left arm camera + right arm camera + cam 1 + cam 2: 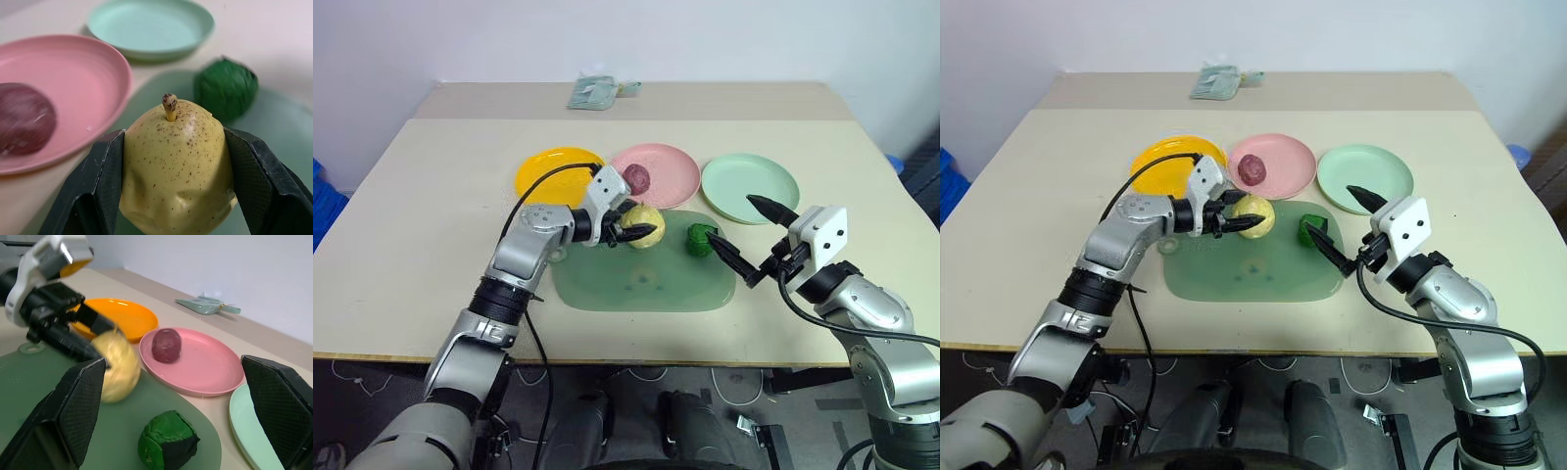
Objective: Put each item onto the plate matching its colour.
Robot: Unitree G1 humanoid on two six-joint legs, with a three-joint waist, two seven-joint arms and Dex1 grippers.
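My left gripper (637, 231) is shut on the pale yellow pear-shaped item (648, 224), one finger (98, 186) pressed to each side of it, at the back edge of the green mat. The dark green item (702, 239) lies on the mat just to its right. The reddish-purple item (637, 177) rests on the pink plate (671, 168). The yellow plate (548, 171) stands to the left of the pink one and the mint green plate (754, 191) to its right. My right gripper (732, 219) is open, hovering just right of the dark green item without touching it.
A translucent green mat (636, 286) lies in front of the three plates. A pale green cloth bundle (592, 93) sits at the table's far edge. A black cable loops over my left arm above the yellow plate.
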